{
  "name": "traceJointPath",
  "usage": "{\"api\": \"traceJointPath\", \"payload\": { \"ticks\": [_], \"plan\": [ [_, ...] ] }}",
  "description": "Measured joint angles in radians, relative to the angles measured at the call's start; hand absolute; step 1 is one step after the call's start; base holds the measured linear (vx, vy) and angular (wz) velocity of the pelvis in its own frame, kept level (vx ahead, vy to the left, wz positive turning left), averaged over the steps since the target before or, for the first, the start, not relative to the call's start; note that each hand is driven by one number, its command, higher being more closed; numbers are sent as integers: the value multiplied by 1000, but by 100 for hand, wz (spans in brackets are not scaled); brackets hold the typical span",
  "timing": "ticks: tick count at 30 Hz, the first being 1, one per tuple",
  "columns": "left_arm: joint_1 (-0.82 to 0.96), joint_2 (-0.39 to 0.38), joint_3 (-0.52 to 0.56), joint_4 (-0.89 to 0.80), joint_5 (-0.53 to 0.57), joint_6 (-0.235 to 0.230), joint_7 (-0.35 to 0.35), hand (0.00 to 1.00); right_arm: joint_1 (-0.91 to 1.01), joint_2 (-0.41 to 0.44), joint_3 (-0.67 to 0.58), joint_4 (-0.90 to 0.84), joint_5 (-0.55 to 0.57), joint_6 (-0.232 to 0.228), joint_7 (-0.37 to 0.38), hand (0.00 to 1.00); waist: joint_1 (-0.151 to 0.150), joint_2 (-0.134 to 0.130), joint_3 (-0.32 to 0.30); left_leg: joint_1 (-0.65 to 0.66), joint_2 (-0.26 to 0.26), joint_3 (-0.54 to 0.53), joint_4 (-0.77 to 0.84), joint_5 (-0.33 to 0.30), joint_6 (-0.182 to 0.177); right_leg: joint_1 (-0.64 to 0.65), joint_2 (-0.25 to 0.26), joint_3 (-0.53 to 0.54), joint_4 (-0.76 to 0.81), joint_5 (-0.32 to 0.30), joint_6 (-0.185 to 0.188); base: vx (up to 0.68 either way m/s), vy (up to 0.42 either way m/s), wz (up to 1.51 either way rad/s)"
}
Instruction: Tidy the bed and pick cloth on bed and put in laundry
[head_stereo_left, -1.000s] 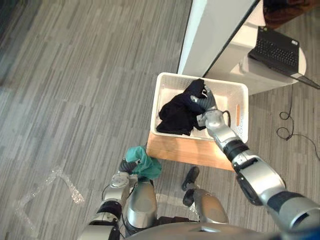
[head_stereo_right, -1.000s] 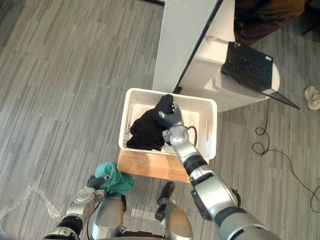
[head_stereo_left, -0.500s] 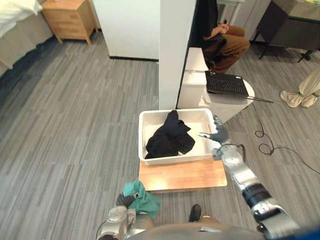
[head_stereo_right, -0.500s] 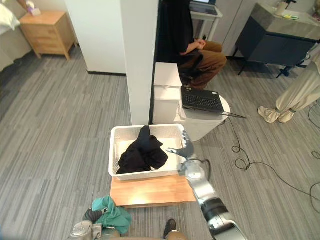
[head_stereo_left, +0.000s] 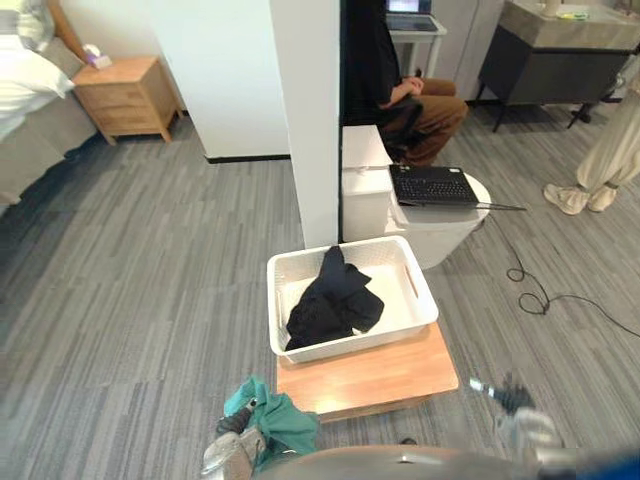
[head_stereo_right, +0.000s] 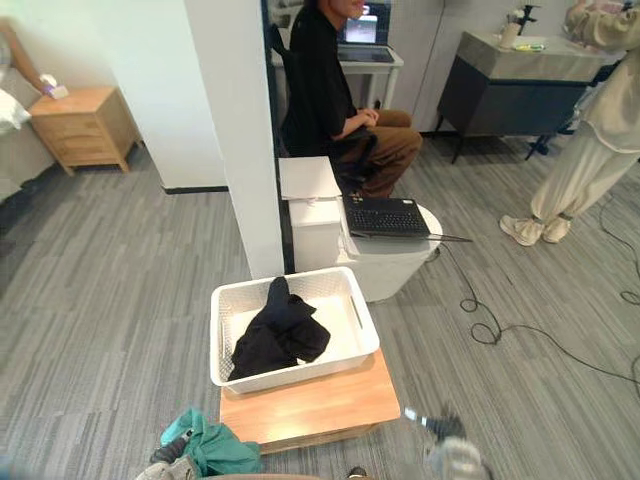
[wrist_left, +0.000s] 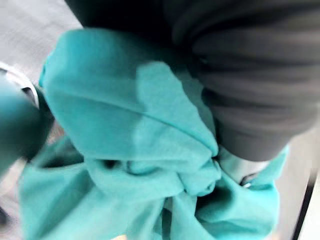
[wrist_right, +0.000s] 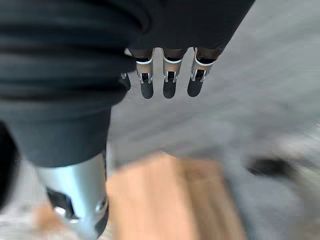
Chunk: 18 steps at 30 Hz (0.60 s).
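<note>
The black cloth lies in a heap inside the white plastic laundry basket, with one end reaching up toward the basket's far rim. A second cloth, a bunched teal one, is not in the basket. It hangs just in front of the basket's near left corner, held by the left hand, which is closed tight round it.

The right hand is in front of the basket's near right corner, a little way off. Its fingers are straight and it holds nothing.

The basket sits on a low flat wooden bench on the grey striped floor. Behind the basket stands a white square pillar, and a black laptop lies open behind the basket too, toward the right. Past the pillar a person in a dark top sits on a chair.
</note>
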Motion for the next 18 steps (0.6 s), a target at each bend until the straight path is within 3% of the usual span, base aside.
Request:
{"api": "traceJointPath", "payload": {
  "ticks": [4,5,7,9,10,11,12,13,16,18],
  "plan": [
    [2,-62,180,-10,-275,-61,64,100,93,86,-49,1,-103,-12,78,0,24,16,-28,-46,-27,-104,-1,-2,12,34,-30,-149,25,-53,22,0,4,99],
    [3,-75,226,-10,-316,-81,77,100,100,93,-52,1,-102,-12,92,0,41,7,-42,-60,-33,-108,-1,0,16,34,-38,-176,26,-55,25,25,33,83],
    [16,-91,335,-8,-394,-150,93,100,120,103,-67,0,-141,-38,122,0,69,10,-47,-85,-52,-127,-1,7,26,52,-58,-243,31,-64,39,60,39,86],
    [37,-92,415,-6,-444,-206,99,100,124,108,-61,1,-205,-59,129,0,85,3,-46,-85,-71,-150,-1,5,29,74,-73,-280,39,-68,42,115,44,60],
    [39,-92,424,-6,-450,-212,99,100,124,109,-59,1,-210,-61,129,0,87,1,-47,-85,-73,-152,-1,4,30,76,-75,-282,40,-69,41,142,36,51],
    [54,-84,490,-5,-495,-286,100,100,114,111,-20,2,-245,-68,125,0,103,-16,-43,-84,-90,-171,-1,4,30,90,-87,-304,46,-76,38,123,25,32],
    [54,-84,500,-6,-498,-295,99,100,110,112,-15,2,-246,-67,124,0,105,-18,-41,-84,-91,-173,-1,4,30,92,-89,-306,48,-76,37,118,9,38],
    [51,-76,510,-6,-526,-336,98,100,95,110,17,3,-238,-62,118,0,119,-26,-37,-82,-99,-179,-1,2,35,100,-94,-313,48,-77,34,91,2,13],
    [39,-50,516,-11,-529,-389,98,100,69,107,56,3,-200,-40,110,0,125,-29,-38,-76,-107,-181,-1,-3,39,106,-100,-314,48,-78,33,111,-9,5],
    [14,-9,513,-59,-459,-435,95,100,48,114,69,4,-144,-19,100,0,127,-28,-36,-63,-106,-181,-1,-10,36,119,-100,-314,48,-80,30,92,-34,0]
  ]
}}
